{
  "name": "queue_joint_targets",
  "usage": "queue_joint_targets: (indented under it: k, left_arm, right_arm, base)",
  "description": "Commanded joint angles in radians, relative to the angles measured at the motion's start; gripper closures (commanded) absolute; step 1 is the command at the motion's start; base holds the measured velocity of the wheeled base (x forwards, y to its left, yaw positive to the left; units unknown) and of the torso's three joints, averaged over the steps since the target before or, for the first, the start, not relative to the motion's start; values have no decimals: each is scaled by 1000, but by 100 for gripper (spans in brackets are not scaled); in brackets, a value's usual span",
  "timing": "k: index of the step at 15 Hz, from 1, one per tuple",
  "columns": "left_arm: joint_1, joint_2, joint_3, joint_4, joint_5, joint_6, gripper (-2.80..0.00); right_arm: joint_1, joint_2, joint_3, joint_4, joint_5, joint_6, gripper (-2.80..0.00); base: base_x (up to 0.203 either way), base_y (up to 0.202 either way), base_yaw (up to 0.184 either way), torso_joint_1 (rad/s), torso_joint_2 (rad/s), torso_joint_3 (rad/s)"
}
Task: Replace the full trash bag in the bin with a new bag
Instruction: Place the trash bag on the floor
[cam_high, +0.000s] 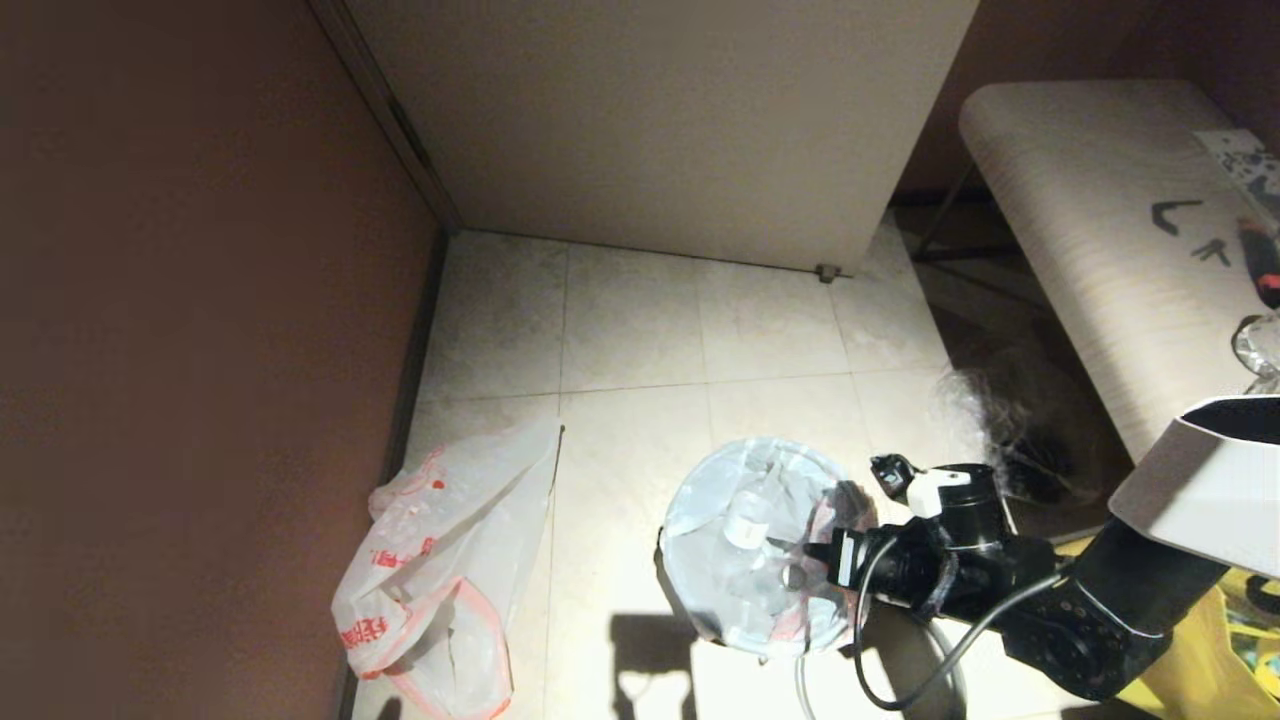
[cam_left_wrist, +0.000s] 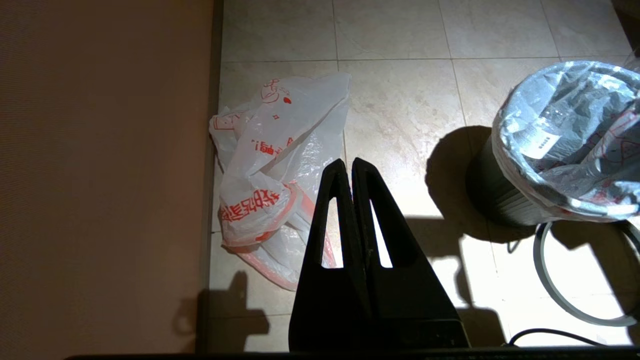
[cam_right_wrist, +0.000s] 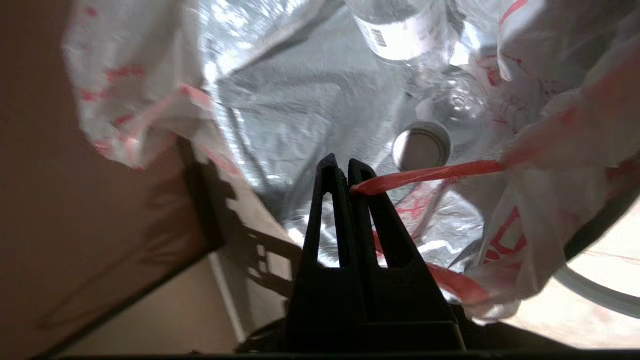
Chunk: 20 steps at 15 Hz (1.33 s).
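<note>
Full trash bag: we see the translucent white thin-plastic bag with red-orange edging lining the small round black ribbed bin, its film crinkled and glossy, stretched over the rim

Contents: clear plastic bottles show inside, one with a white label, and a round pale cap lies beside it

Right gripper: our right gripper reaches over the bin's right edge; its two black tapered triangular fingers are clenched on a taut red-orange strip of the bag's edging, which runs off sideways to the bunched bag wall

Left gripper: our left gripper hangs above the floor between the two bags, its black fingers pressed together on nothing

New bag: the limp white carrier bag with red print lies flat and creased on the pale stone tiles against the brown wall, well apart from the bin

Rim ring: a thin grey hoop lies on the floor just beside the bin's base, apparently loose

Yellow bag: a bright yellow bag sits behind our right arm
</note>
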Motion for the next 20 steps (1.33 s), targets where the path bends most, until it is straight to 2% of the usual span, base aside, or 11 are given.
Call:
queue_joint_targets:
  k: [1, 6, 7, 9, 13, 16, 20]
  left_arm:
    - [0, 1, 0, 0, 0, -1, 0]
    - [0, 1, 0, 0, 0, -1, 0]
    - [0, 1, 0, 0, 0, -1, 0]
    - [-1, 1, 0, 0, 1, -1, 0]
    - [0, 1, 0, 0, 0, -1, 0]
    - [0, 1, 0, 0, 1, -1, 0]
    - [0, 1, 0, 0, 1, -1, 0]
  right_arm:
    - [2, 72, -14, -5, -14, -11, 0]
    - [8, 226, -121, 6, -96, -135, 0]
    - [10, 248, -160, 40, -115, -163, 0]
    - [12, 312, -320, 138, -155, -232, 0]
    - [14, 451, -570, 361, -223, -316, 0]
    - [20, 418, -550, 376, -235, -325, 0]
    - [17, 202, -370, 336, -225, -290, 0]
  base:
    - [0, 0, 0, 0, 0, 0]
    - [0, 0, 0, 0, 0, 0]
    - [0, 0, 0, 0, 0, 0]
    - [0, 0, 0, 0, 0, 0]
    - [0, 0, 0, 0, 0, 0]
    - [0, 0, 0, 0, 0, 0]
    - [0, 0, 0, 0, 0, 0]
